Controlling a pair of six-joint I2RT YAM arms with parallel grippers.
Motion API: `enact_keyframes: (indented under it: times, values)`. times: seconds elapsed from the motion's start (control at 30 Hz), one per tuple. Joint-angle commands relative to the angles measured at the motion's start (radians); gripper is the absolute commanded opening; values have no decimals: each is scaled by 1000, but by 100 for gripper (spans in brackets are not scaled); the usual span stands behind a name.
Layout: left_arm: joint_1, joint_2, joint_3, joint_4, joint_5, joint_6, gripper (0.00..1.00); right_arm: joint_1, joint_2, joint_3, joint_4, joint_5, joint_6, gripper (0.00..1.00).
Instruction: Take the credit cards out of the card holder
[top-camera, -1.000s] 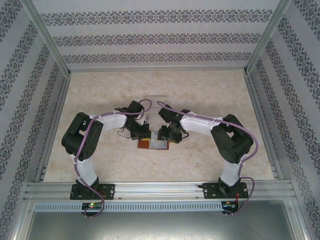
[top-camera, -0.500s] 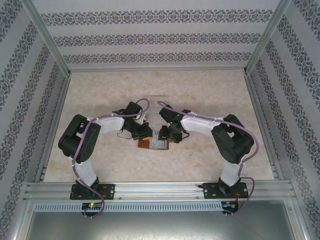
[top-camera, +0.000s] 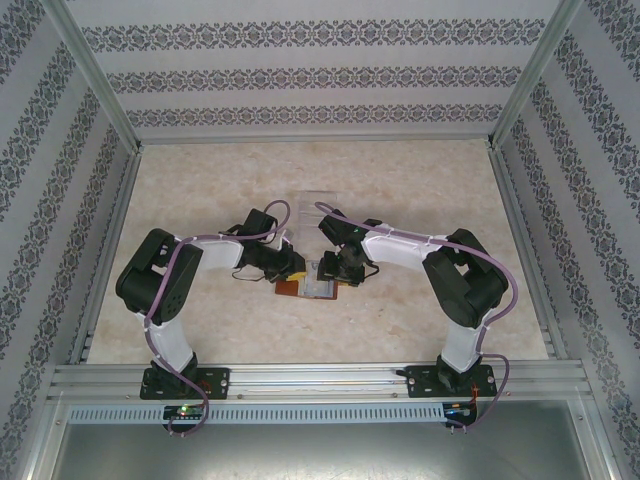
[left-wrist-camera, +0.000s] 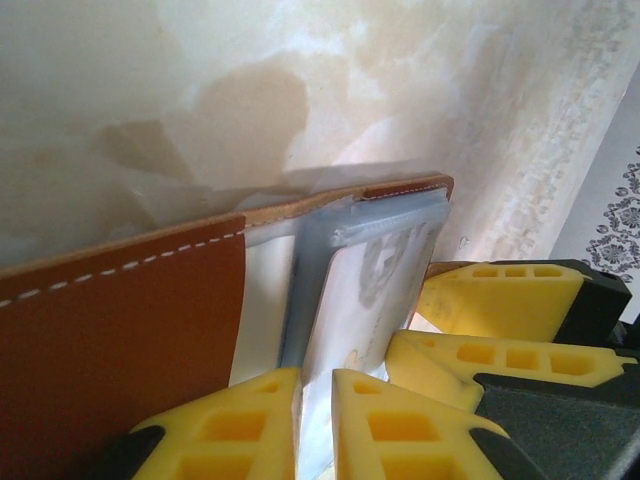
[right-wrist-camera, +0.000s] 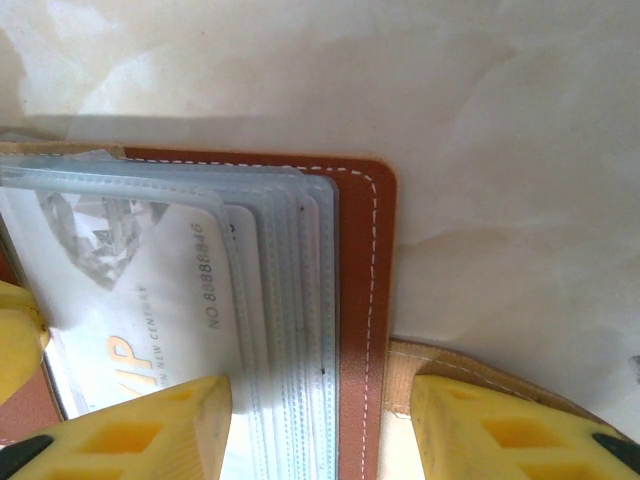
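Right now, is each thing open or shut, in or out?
card holder, open, lying flat.
clear sleeves, fanned out, no edge pinched.
credit card, inside the top sleeve, not out yet.
left tool, slightly open at the clear sleeves.
right tool, open, straddling the holder's edge.

The holder (right-wrist-camera: 365, 330) is smooth brown leather with white stitching; its sleeves (right-wrist-camera: 290, 300) are clear, glossy plastic.

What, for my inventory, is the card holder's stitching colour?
White stitching, best in right wrist view.
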Motion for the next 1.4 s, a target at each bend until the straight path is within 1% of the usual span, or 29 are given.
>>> enact_keyframes:
  times: [0.0, 0.2, 0.43, 0.67, 0.9, 1.03, 1.1, 1.17, 1.37]
  values:
    - [5, 4, 23, -59, -27, 43, 17, -3, 8, -33, -21, 14, 7, 52]
    - [6, 2, 40, -111, -49, 80, 16, -3, 5, -34, -20, 14, 8, 52]
    - [5, 24, 26, -20, 18, 41, 16, -2, 7, -36, -19, 14, 7, 51]
    - [4, 42, 27, -25, 26, 47, 16, -2, 7, -37, -21, 14, 5, 51]
    - [1, 45, 20, 21, 55, 32, 15, 0, 10, -37, -19, 11, 6, 50]
    - [3, 45, 13, 18, 53, 36, 12, -1, 8, -37, -19, 13, 8, 50]
    - [2, 42, 7, 30, 51, 33, 7, 0, 7, -38, -20, 14, 8, 50]
    - [2, 37, 3, 30, 45, 32, 5, -1, 3, -39, -23, 18, 8, 50]
    - [2, 16, 17, -55, -4, 79, 2, -7, -26, -52, -27, 38, 16, 52]
